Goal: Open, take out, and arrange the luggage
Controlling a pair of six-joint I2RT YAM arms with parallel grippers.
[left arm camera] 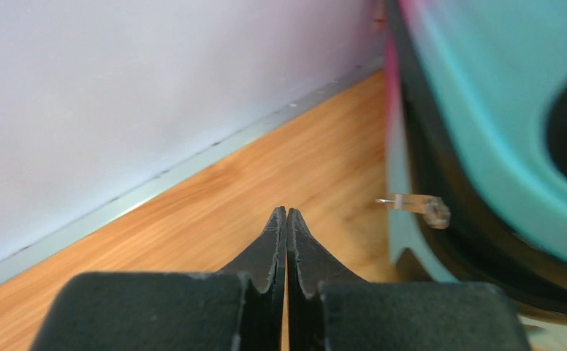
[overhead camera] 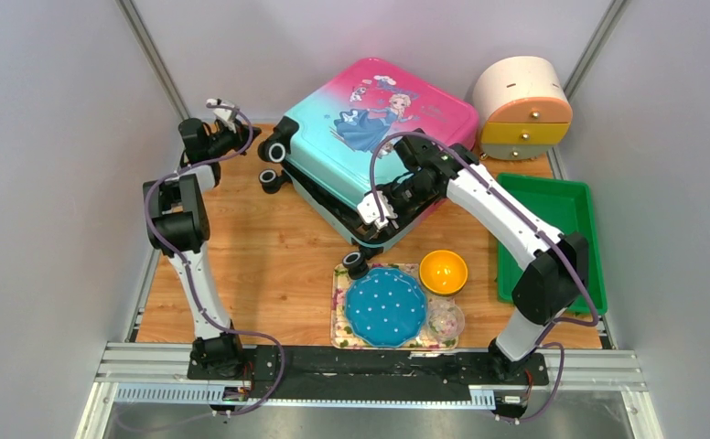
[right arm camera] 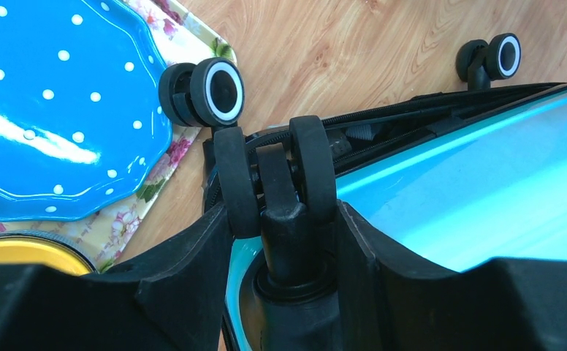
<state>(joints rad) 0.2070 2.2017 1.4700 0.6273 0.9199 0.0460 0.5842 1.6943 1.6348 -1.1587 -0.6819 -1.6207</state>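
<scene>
The luggage [overhead camera: 379, 128], pink-to-turquoise with a cartoon girl print, lies flat at the back middle of the wooden table. Its near edge shows a dark gap between the two shells [right arm camera: 383, 128]. My right gripper [overhead camera: 377, 229] is at its near corner, shut on a black double wheel [right arm camera: 277, 175] of the upper shell. The lower wheel [right arm camera: 207, 91] rests by the floral tray. My left gripper [overhead camera: 249, 137] is shut on nothing, just off the luggage's back left corner [left arm camera: 485, 110]. A clear zipper pull [left arm camera: 423, 207] sticks out to the right of its tips.
A blue dotted plate [overhead camera: 386, 306] sits on a floral tray [overhead camera: 340, 320] in front of the luggage, with a yellow bowl [overhead camera: 444, 271] and a small clear bowl [overhead camera: 446, 320] beside it. A green tray [overhead camera: 578, 210] lies right, a round cream drawer cabinet [overhead camera: 521, 110] back right.
</scene>
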